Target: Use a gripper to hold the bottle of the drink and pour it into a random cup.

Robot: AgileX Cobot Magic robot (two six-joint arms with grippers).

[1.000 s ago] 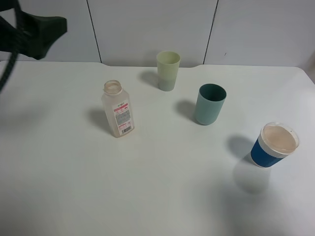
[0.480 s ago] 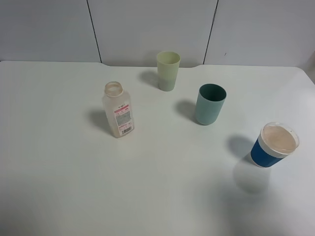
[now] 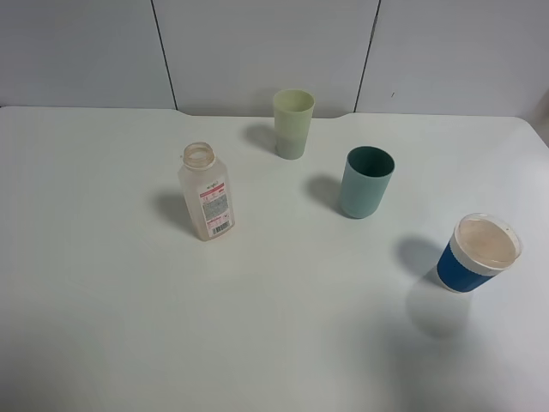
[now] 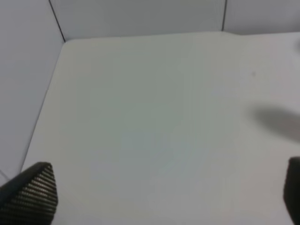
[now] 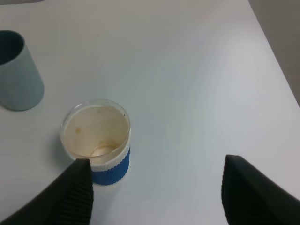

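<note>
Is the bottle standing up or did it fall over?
Standing up. The bottle rests on its base on the white table, its open, capless neck pointing up. It is clear and looks nearly empty.

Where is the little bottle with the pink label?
In the high view the bottle stands upright left of the middle of the white table, with the yellow-green cup behind it to the right.

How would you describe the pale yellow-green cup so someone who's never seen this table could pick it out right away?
On the white table, look along the far edge by the grey wall panels: the pale yellow-green cup stands there upright, farthest back of the three cups. It is tall, slim and plain, unlike the darker teal cup nearer the middle and the blue cup with a white rim at the right.
</note>
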